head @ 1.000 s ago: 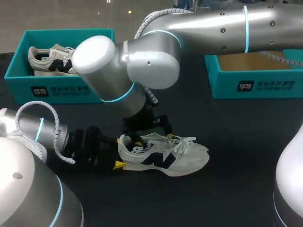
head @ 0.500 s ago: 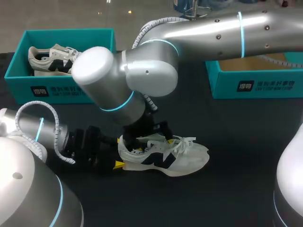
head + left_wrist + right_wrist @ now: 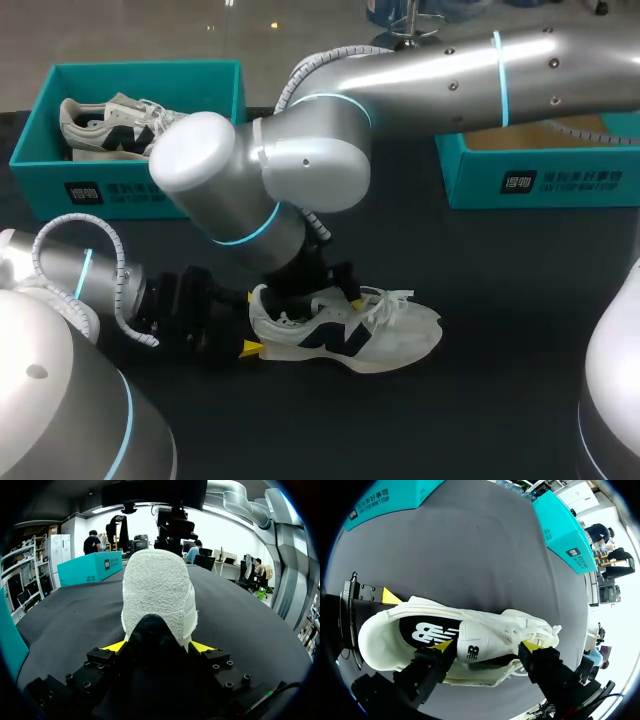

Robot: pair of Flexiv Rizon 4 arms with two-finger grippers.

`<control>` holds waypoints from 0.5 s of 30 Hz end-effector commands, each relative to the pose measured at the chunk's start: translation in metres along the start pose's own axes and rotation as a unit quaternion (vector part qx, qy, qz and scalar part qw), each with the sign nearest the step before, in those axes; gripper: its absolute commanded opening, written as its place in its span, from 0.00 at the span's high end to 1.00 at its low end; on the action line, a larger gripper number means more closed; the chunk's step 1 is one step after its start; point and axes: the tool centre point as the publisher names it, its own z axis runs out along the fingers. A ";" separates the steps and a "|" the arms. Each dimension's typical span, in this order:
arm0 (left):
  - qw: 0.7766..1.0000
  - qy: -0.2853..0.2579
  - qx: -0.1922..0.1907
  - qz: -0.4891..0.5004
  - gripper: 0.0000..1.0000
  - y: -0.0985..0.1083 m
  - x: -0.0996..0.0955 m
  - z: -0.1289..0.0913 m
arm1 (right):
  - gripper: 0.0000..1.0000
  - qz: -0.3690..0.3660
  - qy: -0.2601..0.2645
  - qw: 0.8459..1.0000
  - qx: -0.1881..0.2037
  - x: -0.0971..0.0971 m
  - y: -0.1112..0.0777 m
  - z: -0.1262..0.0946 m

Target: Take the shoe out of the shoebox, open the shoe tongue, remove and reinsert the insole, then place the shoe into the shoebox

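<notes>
A white shoe [image 3: 385,335] with dark side marks lies on its sole on the black table, toe to the right. My left gripper [image 3: 256,326] is shut on its heel [image 3: 157,590], a yellow tip pressing each side. My right arm reaches over from the right, and its gripper [image 3: 312,295] points down into the shoe's opening. In the right wrist view the right gripper [image 3: 488,646] stands open astride the tongue [image 3: 481,641], one tip inside the opening, the other by the laces. The insole is visible.
A teal shoebox [image 3: 120,185] at the back left holds a second shoe [image 3: 105,125]. Another teal box [image 3: 540,180] stands at the back right. My right arm's elbow hangs over the table's middle.
My right arm has sunk and shifted left, bringing its gripper down onto the shoe's tongue; its fingers have drawn in a little. The left gripper and the shoe have kept still.
</notes>
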 end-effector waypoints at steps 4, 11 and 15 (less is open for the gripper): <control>1.000 0.000 -0.001 0.000 1.00 0.004 0.000 0.004 | 1.00 0.097 -0.007 0.995 -0.010 -0.014 -0.011 -0.004; 1.000 0.000 -0.001 0.000 1.00 0.004 0.000 0.004 | 1.00 0.125 -0.010 0.992 -0.024 -0.039 -0.018 -0.018; 1.000 0.000 -0.001 0.000 1.00 0.004 0.000 0.004 | 1.00 0.141 -0.011 0.990 -0.028 -0.055 -0.022 -0.024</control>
